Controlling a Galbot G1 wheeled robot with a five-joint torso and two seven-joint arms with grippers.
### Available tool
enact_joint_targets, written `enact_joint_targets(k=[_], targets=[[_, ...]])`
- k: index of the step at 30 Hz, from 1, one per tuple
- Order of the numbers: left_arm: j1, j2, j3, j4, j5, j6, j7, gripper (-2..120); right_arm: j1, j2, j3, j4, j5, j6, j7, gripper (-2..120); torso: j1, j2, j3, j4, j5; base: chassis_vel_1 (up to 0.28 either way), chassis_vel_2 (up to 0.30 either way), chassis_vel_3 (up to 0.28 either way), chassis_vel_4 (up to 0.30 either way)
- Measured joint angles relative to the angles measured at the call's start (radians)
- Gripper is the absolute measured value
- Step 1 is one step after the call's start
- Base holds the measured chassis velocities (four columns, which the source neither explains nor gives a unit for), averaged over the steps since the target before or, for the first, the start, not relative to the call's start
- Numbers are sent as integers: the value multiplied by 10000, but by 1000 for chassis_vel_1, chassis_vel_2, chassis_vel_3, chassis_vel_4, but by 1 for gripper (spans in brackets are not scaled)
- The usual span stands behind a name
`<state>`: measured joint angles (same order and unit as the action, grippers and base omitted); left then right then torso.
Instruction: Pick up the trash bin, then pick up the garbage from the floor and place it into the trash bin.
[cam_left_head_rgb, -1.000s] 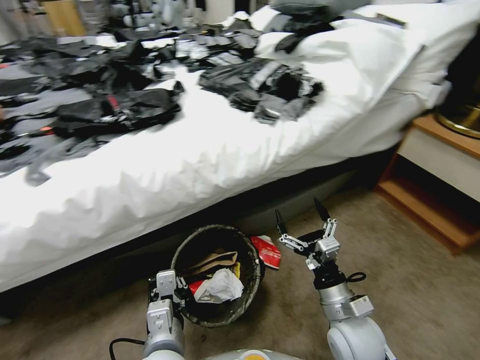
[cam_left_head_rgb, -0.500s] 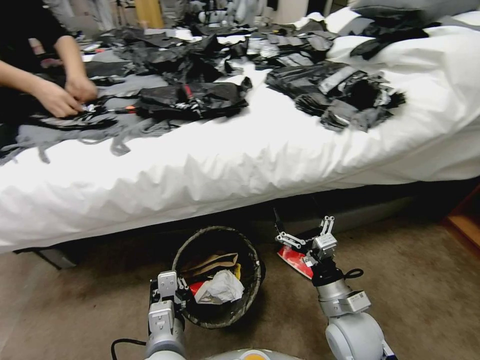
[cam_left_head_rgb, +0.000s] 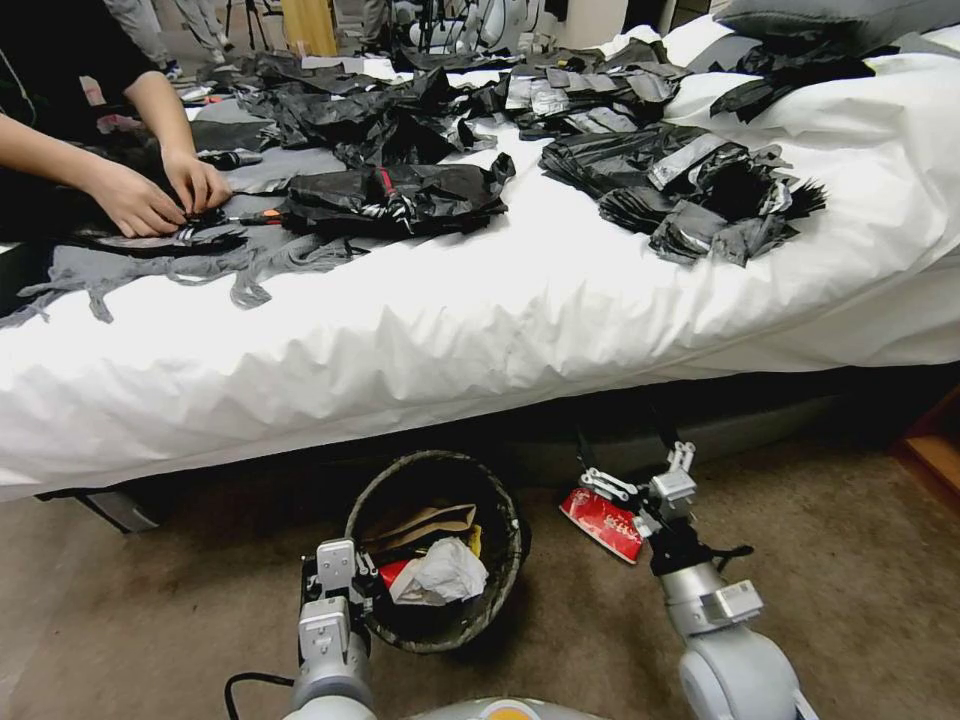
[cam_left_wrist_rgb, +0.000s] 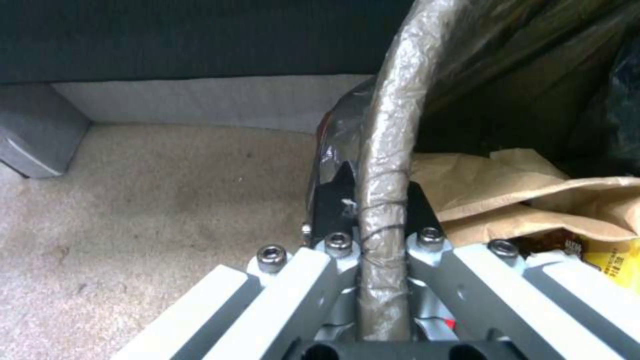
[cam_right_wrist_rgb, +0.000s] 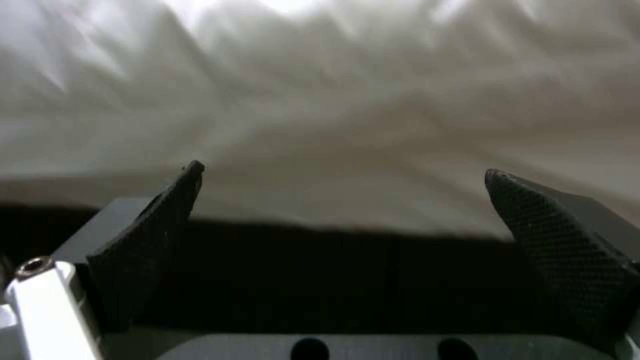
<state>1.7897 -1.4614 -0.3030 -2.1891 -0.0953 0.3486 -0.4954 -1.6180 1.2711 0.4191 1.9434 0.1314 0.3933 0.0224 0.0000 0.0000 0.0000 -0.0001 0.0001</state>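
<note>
Left gripper (cam_left_wrist_rgb: 373, 200) jaws clamp the bin (cam_left_head_rgb: 505, 500) rim; right gripper (cam_left_head_rgb: 625, 455), jaws apart, should first tilt down and line up with the red wrapper (cam_left_head_rgb: 602, 523).

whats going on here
The left gripper is clamped on the rim of the trash bin, which holds a tan paper bag and white tissue. The right gripper is open beside a red-and-white wrapper lying on the carpet by the bed.
</note>
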Motion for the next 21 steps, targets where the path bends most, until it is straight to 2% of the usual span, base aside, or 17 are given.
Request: enact_joint_targets(k=[6, 12, 15, 17, 21], targets=[[-64, -19, 10, 55, -14, 1, -5, 0, -428, 124, 200, -239, -136, -291, 435, 100, 0, 0, 0, 0, -1, 0, 0, 0, 0], [-81, -8, 0, 55, -50, 1, -10, 0, -465, 258, 201, -1009, 15, -477, 588, 100, 0, 0, 0, 1, -1, 0, 0, 0, 0], [-99, -5, 5, 23, -61, 1, -11, 0, -162, 250, 113, -1690, 284, -684, 513, 100, 0, 0, 0, 0, 0, 0, 0, 0, 0], [-87, -2, 13, -19, -61, 1, -13, 0, 383, 94, 30, -2371, 912, -1173, 297, 100, 0, 0, 0, 2, 0, 0, 0, 0, 0], [-46, 12, 21, -74, -59, 1, -13, 0, 840, -97, -36, -2825, 1501, -1661, 118, 100, 0, 0, 0, 3, -1, 0, 0, 0, 0]])
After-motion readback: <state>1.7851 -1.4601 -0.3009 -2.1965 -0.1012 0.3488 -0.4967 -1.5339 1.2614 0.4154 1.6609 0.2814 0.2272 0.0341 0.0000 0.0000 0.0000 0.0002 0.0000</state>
